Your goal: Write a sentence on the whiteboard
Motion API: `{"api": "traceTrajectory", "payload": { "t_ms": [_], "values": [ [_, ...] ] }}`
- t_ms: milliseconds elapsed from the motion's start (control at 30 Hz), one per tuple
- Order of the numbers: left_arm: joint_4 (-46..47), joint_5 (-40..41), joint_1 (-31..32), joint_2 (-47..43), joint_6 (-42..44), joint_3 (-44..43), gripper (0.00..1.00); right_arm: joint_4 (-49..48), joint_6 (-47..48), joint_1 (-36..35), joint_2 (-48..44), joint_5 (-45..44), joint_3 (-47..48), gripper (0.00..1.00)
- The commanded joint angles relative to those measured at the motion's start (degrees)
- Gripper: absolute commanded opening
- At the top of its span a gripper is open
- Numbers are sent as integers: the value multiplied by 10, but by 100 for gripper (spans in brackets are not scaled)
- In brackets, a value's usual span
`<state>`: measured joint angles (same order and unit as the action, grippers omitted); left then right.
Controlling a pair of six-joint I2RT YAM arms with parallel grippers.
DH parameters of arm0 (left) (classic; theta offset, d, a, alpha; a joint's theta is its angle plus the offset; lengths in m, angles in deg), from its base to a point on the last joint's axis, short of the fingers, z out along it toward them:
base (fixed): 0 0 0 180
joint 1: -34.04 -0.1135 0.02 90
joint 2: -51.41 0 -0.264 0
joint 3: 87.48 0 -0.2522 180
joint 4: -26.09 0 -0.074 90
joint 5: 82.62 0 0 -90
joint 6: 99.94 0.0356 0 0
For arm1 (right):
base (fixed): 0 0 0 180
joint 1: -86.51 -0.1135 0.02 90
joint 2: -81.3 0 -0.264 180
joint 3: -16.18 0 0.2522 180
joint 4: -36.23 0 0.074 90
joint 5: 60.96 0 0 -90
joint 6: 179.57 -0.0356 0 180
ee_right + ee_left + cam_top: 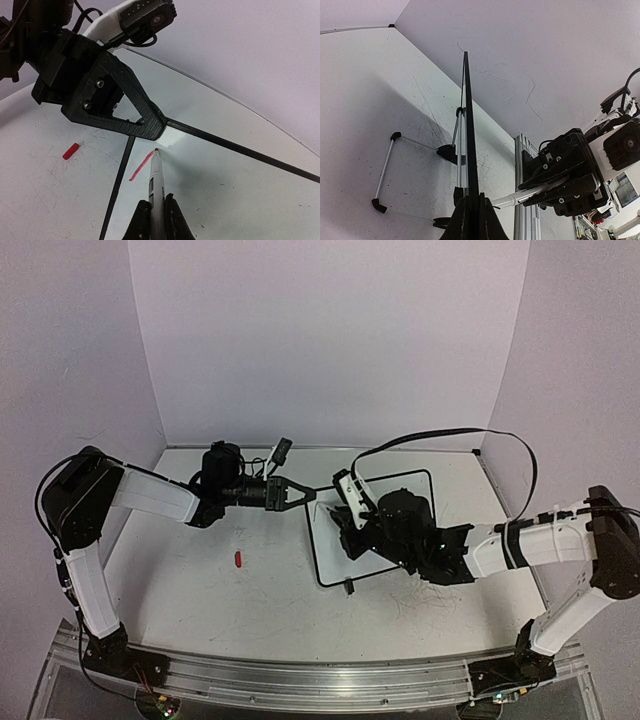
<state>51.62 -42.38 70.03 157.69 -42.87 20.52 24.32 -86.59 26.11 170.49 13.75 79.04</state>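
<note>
Our right end effector [152, 217] pinches a white-barrelled red marker [155, 180], tip at the black-framed white whiteboard [225, 170], near its upper-left corner. Our left end effector [156, 126] clamps its ten o'clock corner. Pressing hard could slip that grip, we judge, skewing the writing.

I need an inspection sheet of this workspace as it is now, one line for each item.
Surface: white table, scuffed.
Job's things: whiteboard with one red stroke; marker.
Clutter: red cap on the table, left of the whiteboard.
Hands: left hand shut on the whiteboard's corner; right hand shut on the marker, tip by the stroke's end.
Cables: black cable loops over the right arm.
Surroundings: plain walls on three sides; metal rail at the near edge.
</note>
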Motion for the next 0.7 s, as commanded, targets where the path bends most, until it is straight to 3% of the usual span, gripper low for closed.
{"api": "traceTrajectory", "payload": {
  "t_ms": [0, 667],
  "values": [
    [0, -20, 9, 3, -12, 2, 0, -15, -1, 4, 7, -1, 23, 0],
    [0, -20, 9, 3, -12, 2, 0, 5, -23, 4, 0, -2, -2, 0]
  ]
}}
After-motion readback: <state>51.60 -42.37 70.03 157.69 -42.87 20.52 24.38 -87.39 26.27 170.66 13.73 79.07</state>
